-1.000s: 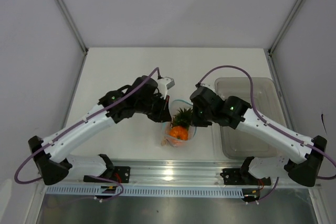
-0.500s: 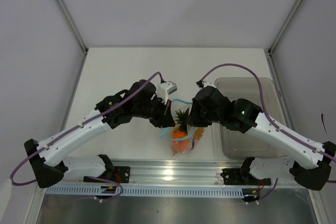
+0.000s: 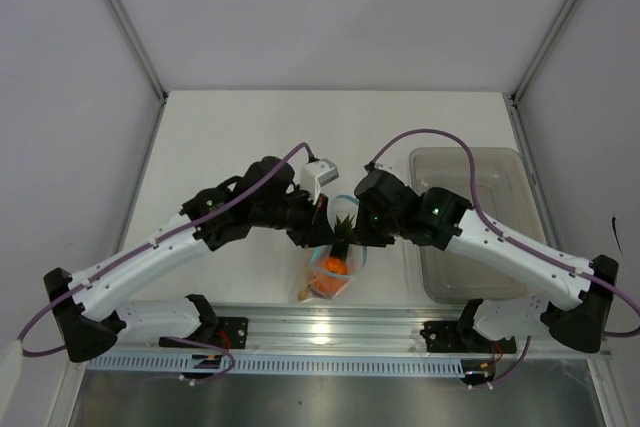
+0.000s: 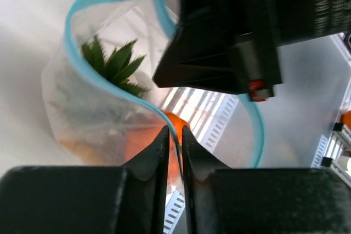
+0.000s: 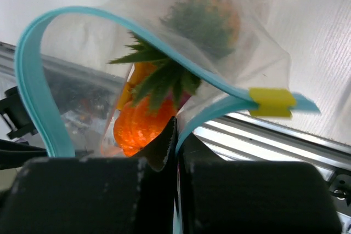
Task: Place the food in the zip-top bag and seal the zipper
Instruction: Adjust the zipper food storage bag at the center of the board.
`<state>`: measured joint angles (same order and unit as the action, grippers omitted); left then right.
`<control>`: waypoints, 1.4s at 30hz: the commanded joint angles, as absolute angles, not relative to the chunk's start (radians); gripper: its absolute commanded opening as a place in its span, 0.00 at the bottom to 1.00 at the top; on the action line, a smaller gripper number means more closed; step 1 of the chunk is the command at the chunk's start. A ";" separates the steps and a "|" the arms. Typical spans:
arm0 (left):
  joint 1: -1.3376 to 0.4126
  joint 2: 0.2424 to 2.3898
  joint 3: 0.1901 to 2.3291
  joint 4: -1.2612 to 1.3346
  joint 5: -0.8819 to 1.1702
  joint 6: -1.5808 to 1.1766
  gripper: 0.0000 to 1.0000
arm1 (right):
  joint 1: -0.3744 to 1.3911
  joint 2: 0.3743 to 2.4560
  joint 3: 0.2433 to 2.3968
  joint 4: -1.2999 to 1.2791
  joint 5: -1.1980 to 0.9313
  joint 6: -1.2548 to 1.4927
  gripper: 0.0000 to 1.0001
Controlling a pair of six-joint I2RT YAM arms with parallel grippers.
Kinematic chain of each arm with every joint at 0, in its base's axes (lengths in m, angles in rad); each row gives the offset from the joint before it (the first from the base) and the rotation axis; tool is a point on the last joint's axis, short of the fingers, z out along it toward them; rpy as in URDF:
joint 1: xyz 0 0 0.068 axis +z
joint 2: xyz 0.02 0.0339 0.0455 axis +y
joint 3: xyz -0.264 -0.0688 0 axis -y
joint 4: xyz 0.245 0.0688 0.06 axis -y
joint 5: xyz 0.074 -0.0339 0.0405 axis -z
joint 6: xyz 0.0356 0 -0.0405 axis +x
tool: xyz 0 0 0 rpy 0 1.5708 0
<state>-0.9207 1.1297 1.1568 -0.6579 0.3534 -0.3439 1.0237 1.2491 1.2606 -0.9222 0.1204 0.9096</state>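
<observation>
A white counter fills the middle of the overhead view, matte and evenly lit, with no hard shadows. Behind it stands a plain pale-grey back wall. A left wall and a right wall of the same pale panel close in the sides. Two slim metal posts, the left post and the right post, run up the seams between the walls (they meet the counter at its far corners). Along the near edge runs a silvery aluminium rail, with a bright glare near its middle. Below it lies a white perforated strip, then a dark glossy surface.
</observation>
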 commanded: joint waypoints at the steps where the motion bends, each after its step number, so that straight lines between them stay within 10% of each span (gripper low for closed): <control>1: -0.927 1.118 1.149 -0.607 0.397 -0.290 0.24 | 1.031 1.279 1.307 -0.919 0.156 0.925 0.00; 7: -0.927 1.066 1.121 -0.581 0.405 -0.239 0.67 | 1.031 1.289 1.347 -0.963 0.178 0.928 0.00; 24: -0.957 1.019 1.091 -0.572 0.430 -0.173 0.86 | 1.022 1.410 1.422 -0.985 0.253 1.071 0.00; 42: -1.051 1.130 1.158 -0.656 0.195 -0.149 0.83 | 0.992 1.359 1.424 -0.943 0.200 1.112 0.00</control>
